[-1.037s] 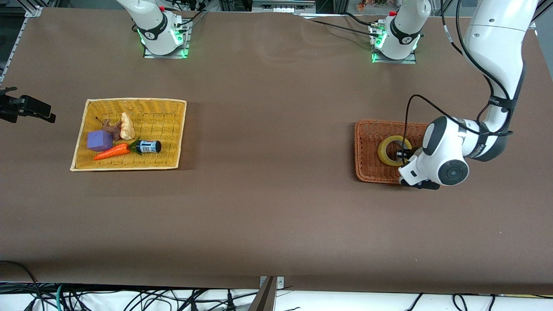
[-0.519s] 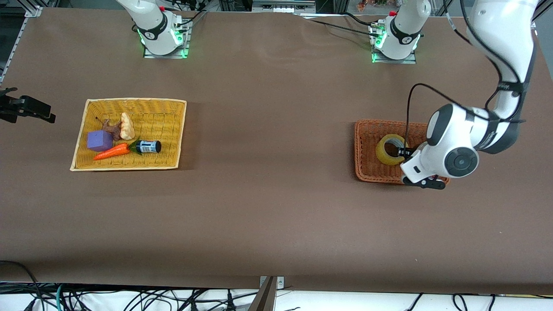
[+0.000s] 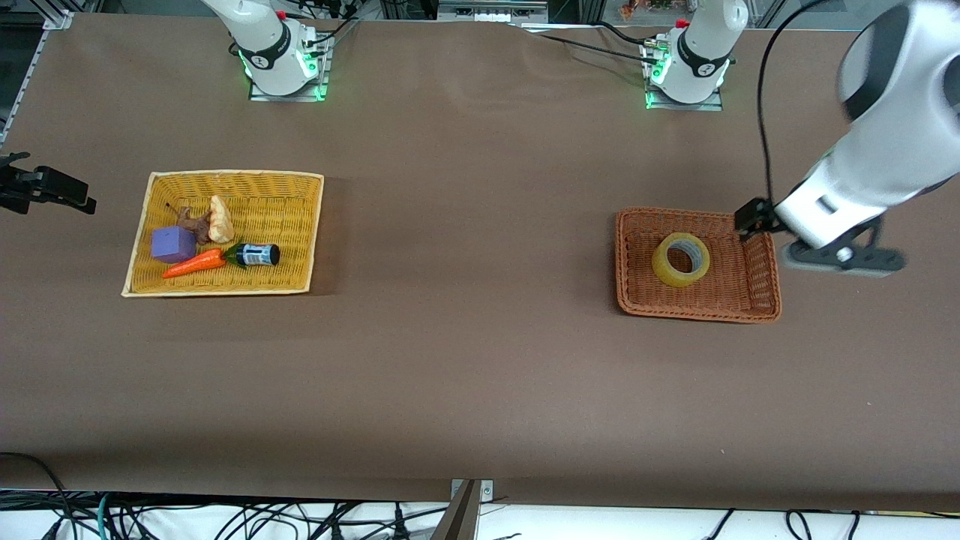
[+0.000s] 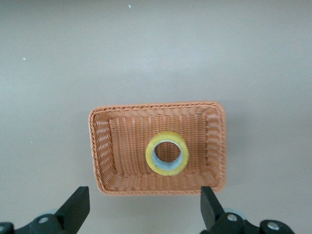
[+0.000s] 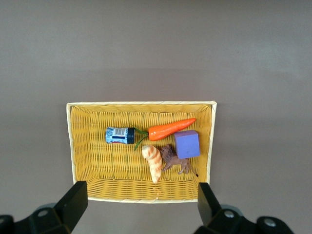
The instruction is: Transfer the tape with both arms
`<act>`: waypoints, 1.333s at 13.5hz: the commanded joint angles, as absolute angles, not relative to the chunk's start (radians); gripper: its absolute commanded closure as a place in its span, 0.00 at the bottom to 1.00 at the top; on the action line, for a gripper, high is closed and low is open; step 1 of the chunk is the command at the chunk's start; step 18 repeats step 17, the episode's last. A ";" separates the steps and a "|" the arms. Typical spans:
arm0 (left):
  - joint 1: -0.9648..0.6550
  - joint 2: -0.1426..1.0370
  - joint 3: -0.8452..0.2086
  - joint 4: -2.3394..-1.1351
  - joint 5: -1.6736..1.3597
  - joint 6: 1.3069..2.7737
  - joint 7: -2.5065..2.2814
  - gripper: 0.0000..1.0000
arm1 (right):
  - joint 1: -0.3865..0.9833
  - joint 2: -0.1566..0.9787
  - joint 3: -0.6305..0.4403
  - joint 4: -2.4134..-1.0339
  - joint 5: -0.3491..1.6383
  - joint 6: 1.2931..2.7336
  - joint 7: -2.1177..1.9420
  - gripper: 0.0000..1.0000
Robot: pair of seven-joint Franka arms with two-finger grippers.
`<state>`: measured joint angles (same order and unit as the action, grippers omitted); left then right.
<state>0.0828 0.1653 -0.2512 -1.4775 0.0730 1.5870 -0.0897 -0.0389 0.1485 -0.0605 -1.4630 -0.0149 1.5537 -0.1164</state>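
The tape (image 3: 664,268), a yellowish translucent ring, lies free in the orange-brown wicker basket (image 3: 622,262) toward the left arm's end of the table. My left gripper (image 3: 752,218) hangs high over that basket's end rim, open and holding nothing. In the left wrist view the tape (image 4: 150,159) sits in the middle of the basket (image 4: 92,146), well apart from the open left gripper (image 4: 145,207). My right gripper (image 5: 140,194) waits open and empty high above the yellow basket (image 5: 141,103).
The yellow wicker basket (image 3: 225,175) toward the right arm's end holds a purple cube (image 3: 173,244), a carrot (image 3: 193,264), a small dark bottle (image 3: 259,255), a shell-like piece and a brown toy animal. My black right gripper juts in at the table's edge.
The left gripper opened and let go of the tape, which now rests in the orange-brown basket. The left arm rose and drew back toward its end of the table. The right arm stayed still.
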 commanded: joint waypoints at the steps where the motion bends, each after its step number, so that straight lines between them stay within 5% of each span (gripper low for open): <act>1: 0.109 0.160 -0.200 -1.434 0.015 1.537 -0.077 0.00 | -0.040 0.161 -0.057 -1.431 -0.028 1.534 -0.120 0.00; 5: 0.005 -0.035 -0.140 -1.665 -0.041 1.665 -0.078 0.00 | -0.040 0.161 -0.055 -1.431 -0.028 1.534 -0.120 0.00; 18: -0.031 -0.020 -0.084 -1.623 -0.020 1.569 -0.074 0.00 | -0.040 0.160 -0.057 -1.431 -0.026 1.534 -0.120 0.00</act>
